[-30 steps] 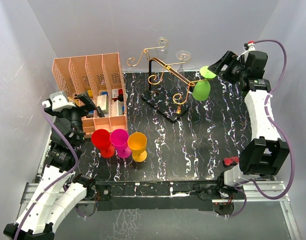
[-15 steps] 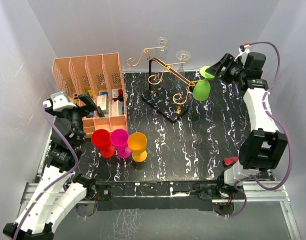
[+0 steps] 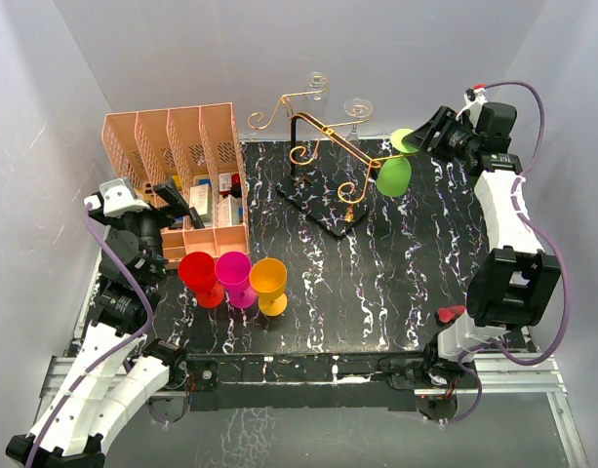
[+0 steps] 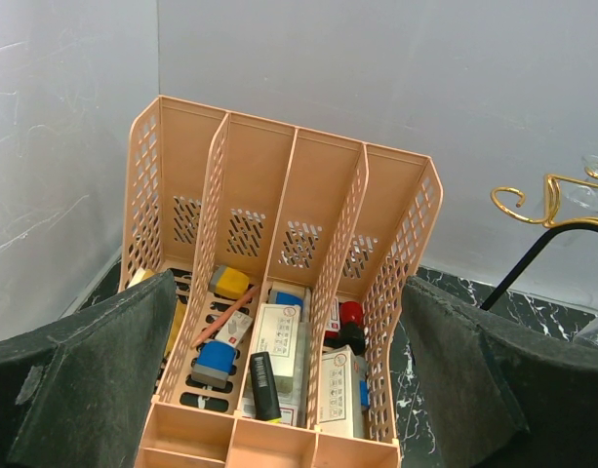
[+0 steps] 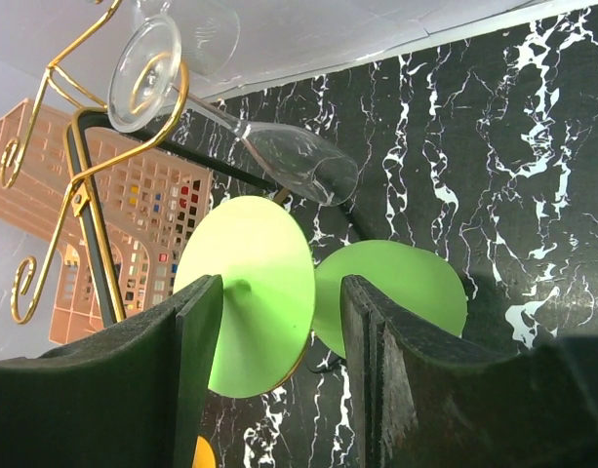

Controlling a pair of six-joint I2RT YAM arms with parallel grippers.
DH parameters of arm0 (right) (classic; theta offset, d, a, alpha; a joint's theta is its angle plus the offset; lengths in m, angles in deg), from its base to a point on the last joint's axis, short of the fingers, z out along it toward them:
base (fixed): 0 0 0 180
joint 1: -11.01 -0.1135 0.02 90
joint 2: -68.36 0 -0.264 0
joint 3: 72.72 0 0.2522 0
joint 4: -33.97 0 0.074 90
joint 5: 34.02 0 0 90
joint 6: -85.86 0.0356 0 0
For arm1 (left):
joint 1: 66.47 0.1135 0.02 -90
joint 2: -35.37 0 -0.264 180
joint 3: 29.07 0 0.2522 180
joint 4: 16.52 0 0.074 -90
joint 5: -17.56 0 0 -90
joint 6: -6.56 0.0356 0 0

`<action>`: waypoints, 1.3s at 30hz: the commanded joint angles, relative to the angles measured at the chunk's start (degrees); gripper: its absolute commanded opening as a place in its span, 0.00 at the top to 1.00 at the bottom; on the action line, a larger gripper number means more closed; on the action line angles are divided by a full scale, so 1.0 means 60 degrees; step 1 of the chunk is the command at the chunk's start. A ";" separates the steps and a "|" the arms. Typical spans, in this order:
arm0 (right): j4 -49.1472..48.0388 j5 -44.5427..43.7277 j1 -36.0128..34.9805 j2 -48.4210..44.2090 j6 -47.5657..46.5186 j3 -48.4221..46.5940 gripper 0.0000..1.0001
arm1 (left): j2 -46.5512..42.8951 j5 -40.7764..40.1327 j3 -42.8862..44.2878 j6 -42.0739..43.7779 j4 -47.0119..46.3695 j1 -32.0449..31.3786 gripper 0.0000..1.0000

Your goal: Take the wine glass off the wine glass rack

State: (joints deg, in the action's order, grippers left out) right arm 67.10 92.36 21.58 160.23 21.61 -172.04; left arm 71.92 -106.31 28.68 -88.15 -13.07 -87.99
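Currently R gripper (image 5: 279, 292), jaws part-open astride the stem of the green wine glass (image 5: 250, 327) hung upside down on the rack (image 3: 330, 136), far-right arm, risks an off-centre pinch swinging it into the clear glass (image 5: 299, 166) beside; L gripper (image 4: 287, 292) wide open.

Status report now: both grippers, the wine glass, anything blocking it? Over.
Left gripper open, facing the file organiser. Right gripper: jaws apart, straddling the green wine glass. It hangs on the rack. Clear glass hangs close beside.
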 commanded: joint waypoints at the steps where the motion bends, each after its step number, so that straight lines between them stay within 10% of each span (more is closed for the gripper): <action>1: -0.0526 0.0036 0.0026 0.0137 -0.0248 -0.0423 0.45 | -0.0072 0.0071 -0.0043 0.0031 -0.0277 -0.0050 0.03; 39: 0.0394 -0.0917 0.0005 0.0311 -0.0622 -0.1260 0.77 | -0.0043 0.0210 -0.0026 0.0038 -0.0239 -0.0063 0.03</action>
State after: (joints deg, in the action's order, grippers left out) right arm 69.00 89.28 21.58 162.05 18.77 -176.72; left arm 71.92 -105.65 28.68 -88.13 -13.07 -88.08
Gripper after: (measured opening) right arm 0.260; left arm 0.970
